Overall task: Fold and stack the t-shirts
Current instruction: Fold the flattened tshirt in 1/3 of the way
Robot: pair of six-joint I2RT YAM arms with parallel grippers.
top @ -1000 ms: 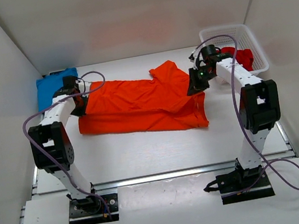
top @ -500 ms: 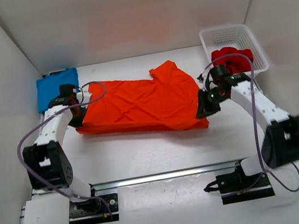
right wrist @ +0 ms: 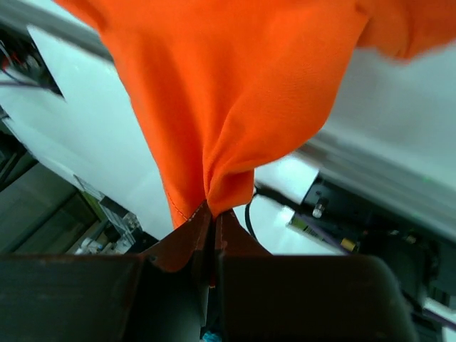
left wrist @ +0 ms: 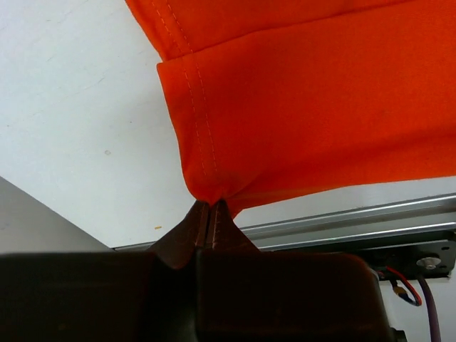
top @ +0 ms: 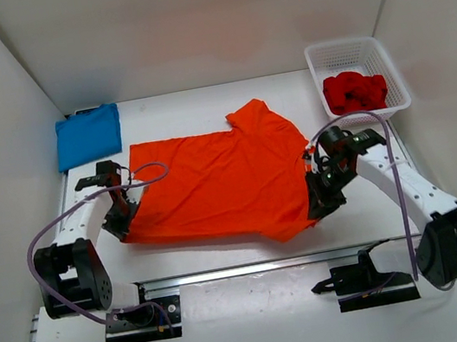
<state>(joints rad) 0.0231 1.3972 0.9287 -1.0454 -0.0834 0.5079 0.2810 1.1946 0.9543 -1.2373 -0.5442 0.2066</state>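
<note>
The orange t-shirt [top: 214, 187] lies spread over the middle of the table, one sleeve pointing to the back. My left gripper [top: 122, 227] is shut on its near left corner [left wrist: 210, 187], pinching the hemmed edge. On the right, my right gripper [top: 320, 205] is shut on the near right corner [right wrist: 214, 192], where the cloth bunches into folds. A folded blue t-shirt [top: 87, 135] rests at the back left. The deep red t-shirt [top: 356, 91] sits crumpled in the white basket [top: 394, 73].
The basket stands at the back right against the white side wall. A metal rail [top: 253, 268] runs along the table's near edge, just in front of the orange shirt's hem. Purple cables [top: 54, 226] loop off both arms.
Both grippers have pulled the orange shirt's front edge toward the near edge of the table. The shirt has opened out from a folded band into a wider spread.
</note>
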